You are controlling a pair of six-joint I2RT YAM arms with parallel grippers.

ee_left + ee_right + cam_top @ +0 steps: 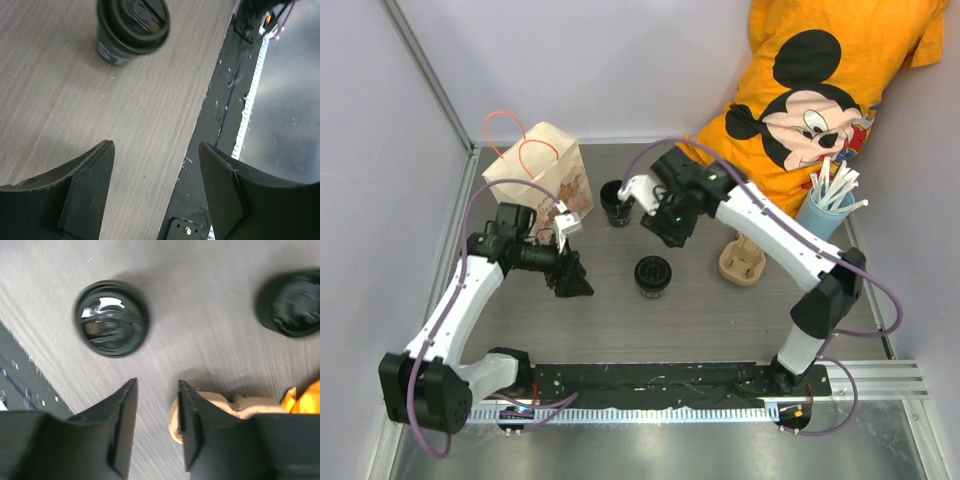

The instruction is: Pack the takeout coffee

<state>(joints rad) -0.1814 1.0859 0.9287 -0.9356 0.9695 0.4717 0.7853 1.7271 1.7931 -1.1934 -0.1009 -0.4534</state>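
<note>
**cupwatcher:** Closest thing to the lens in the left wrist view is the left gripper (155, 150) itself. Its two black fingers (85, 190) are spread wide with only bare table (60, 100) between them. So that one's released, right?

**yam_fan:** Yep, hanging loose over the grey wood grain. The takeout coffee cup (132, 27) sits near 12 o'clock in that frame. It's upright with its black lid on, well apart from the fingers. The black rail (222, 115) at the table edge runs down the 3 o'clock side.

**cupwatcher:** And the right gripper (156, 385)?

**yam_fan:** Its jaws are closer together than the left's, but there's a clear gap with nothing in it, so it's not grasping anything either. In its wrist view the lidded cup is at 10 o'clock. A second black cup (292, 302) is at 2 o'clock, pretty blurred. The beige cup carrier (240, 404) peeks out behind the fingers at 5.

**cupwatcher:** Where's all that from above?

**yam_fan:** Take the lidded cup, mid-table, as the centre of the dial. The left gripper is near it at 9 o'clock and the right gripper hovers at 12. The second cup stands at 11, near the brown paper bag (540, 165), which is upright at 10 with orange handles. The carrier is at 3 and the light blue cup of white straws (825, 205) is at 2. An orange Mickey Mouse shirt (820, 90) is at 1, against the back wall. Neither cup is in the bag or the carrier.
</note>
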